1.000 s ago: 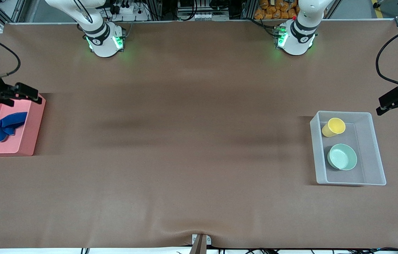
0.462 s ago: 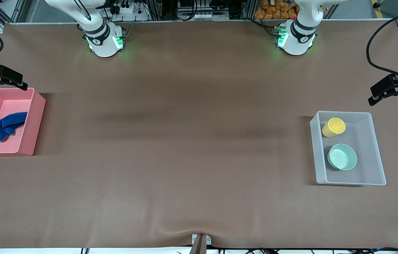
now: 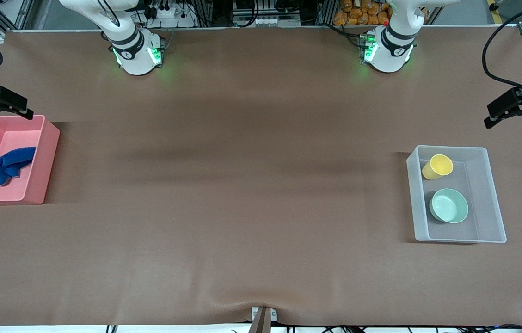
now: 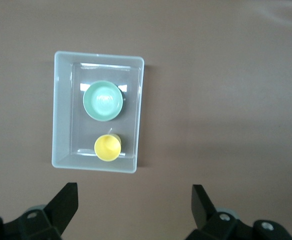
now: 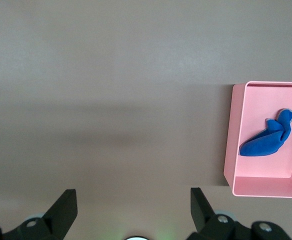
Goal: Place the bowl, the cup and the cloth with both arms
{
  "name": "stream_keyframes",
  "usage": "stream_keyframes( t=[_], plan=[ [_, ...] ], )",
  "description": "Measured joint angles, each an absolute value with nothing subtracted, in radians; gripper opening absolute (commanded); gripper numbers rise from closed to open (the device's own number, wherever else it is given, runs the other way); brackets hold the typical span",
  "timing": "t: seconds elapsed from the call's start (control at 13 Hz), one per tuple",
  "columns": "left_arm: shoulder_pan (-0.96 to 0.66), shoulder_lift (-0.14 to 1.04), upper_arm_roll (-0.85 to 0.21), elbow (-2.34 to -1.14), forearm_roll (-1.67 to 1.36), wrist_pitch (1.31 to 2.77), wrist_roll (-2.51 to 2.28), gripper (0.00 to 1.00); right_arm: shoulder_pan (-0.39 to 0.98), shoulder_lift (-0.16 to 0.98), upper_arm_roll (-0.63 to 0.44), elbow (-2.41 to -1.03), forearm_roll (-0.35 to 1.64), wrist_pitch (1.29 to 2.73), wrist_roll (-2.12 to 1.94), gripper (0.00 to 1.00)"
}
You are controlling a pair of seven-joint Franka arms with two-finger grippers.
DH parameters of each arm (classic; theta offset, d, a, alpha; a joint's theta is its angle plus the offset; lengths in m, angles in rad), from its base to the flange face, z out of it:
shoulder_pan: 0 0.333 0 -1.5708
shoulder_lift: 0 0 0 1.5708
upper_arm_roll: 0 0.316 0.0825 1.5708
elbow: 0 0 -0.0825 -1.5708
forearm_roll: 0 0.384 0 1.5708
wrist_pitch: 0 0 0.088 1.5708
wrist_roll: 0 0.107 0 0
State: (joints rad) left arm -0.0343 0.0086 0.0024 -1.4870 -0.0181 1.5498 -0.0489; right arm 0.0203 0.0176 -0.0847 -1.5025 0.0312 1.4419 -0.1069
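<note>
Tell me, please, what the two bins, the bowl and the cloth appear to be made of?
The clear bin looks like translucent frosted plastic: the table shows faintly through its walls. The pink bin seems opaque matte plastic, evenly coloured. The bowl looks glossy, perhaps glazed ceramic or hard plastic; highlights show beside it in the left wrist view. The cloth is soft fabric, crumpled in folds.

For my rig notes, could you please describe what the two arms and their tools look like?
Both arms are glossy white with black joint rings, on round white bases lit green. The left tool and the right tool are matte black, two flat angular fingers each, with black cables looping to the wrists.
</note>
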Motion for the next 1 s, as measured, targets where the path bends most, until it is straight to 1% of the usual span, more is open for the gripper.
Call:
stream_keyframes(
  t=[0.15,0.31,0.77,1.0],
  plan=[
    [-0.043,-0.026,0.001,-1.533,-0.018,1.550,-0.063,1.00,0.020,0.017,-0.085,-1.503,0.023,1.445,-0.107,1.00],
    [-0.052,-0.049,0.001,-1.551,-0.018,1.547,-0.064,1.00,0.020,0.017,-0.085,-1.503,0.013,1.449,-0.107,1.00],
    [-0.056,-0.060,0.000,-1.519,-0.018,1.491,-0.066,1.00,0.020,0.017,-0.086,-1.503,0.009,1.450,-0.107,1.00],
    [-0.056,-0.061,-0.002,-1.517,-0.018,1.488,-0.104,1.00,0.020,0.017,-0.087,-1.503,0.008,1.450,-0.107,1.00]
  ],
)
